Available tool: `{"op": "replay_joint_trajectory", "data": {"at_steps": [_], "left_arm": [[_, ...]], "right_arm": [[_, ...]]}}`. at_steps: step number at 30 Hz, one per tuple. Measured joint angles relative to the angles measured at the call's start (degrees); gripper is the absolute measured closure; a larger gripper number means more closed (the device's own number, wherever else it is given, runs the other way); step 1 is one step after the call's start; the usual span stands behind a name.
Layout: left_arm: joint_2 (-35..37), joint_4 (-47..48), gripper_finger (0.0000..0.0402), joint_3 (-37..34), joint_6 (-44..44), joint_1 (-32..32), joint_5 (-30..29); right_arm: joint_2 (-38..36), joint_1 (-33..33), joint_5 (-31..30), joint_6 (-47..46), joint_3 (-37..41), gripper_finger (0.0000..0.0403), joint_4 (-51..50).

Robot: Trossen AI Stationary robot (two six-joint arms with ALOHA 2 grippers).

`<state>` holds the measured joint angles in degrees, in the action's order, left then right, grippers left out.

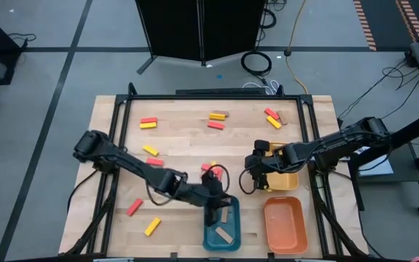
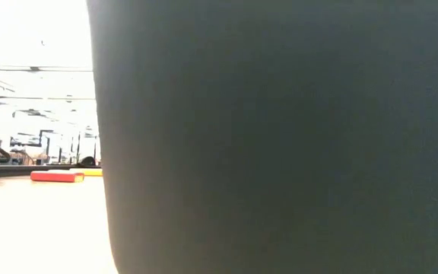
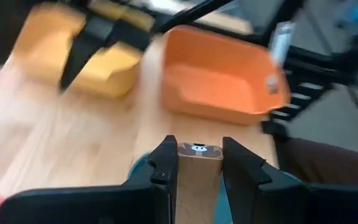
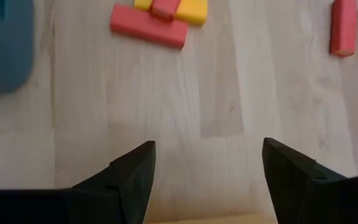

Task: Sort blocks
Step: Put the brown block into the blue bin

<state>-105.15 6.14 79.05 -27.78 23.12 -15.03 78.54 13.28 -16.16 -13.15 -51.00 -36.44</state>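
While above the blue tray (image 1: pixel 211 238), left end effector (image 3: pixel 196 163) clamped on tan block (image 3: pixel 197 168).

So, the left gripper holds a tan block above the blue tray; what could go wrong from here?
1. The left gripper pinches the tan block only by its sides, so it might slip or tilt before release.
2. The blue tray already holds blocks, so this one could land on them and bounce out.
3. The open right gripper hovers nearby; the arms might collide.

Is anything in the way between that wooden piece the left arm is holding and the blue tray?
Nothing visible is. The left tool grips the tan block directly over the blue tray, which holds only a couple of tan blocks with room beside them.
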Motion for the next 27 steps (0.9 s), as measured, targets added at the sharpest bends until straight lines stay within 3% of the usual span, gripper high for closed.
{"op": "replay_joint_trajectory", "data": {"at_steps": [10, 16, 23, 27], "left_arm": [[-8.9, -0.41, 0.0324, -0.08, -23.45, 0.92, -1.37], [-8.7, -0.74, 0.0313, -0.07, -24.54, 0.92, 2.35], [-8.41, -1.06, 0.0243, -0.07, -24.47, 0.75, 5.27], [-8.29, -1.1, 0.0212, -0.07, -23.7, -0.22, 10.04]], "right_arm": [[0.0, 1.46, 0.0, 0.83, 0.0, 0.0179, -1.96], [0.0, 1.46, -0.02, 1.95, 0.0, 0.0179, -1.45], [0.0, 1.46, -0.04, 2.06, 0.0, 0.0179, -1.45], [0.0, 1.46, -0.2, 2.21, 0.0, 0.0179, -0.82]]}}
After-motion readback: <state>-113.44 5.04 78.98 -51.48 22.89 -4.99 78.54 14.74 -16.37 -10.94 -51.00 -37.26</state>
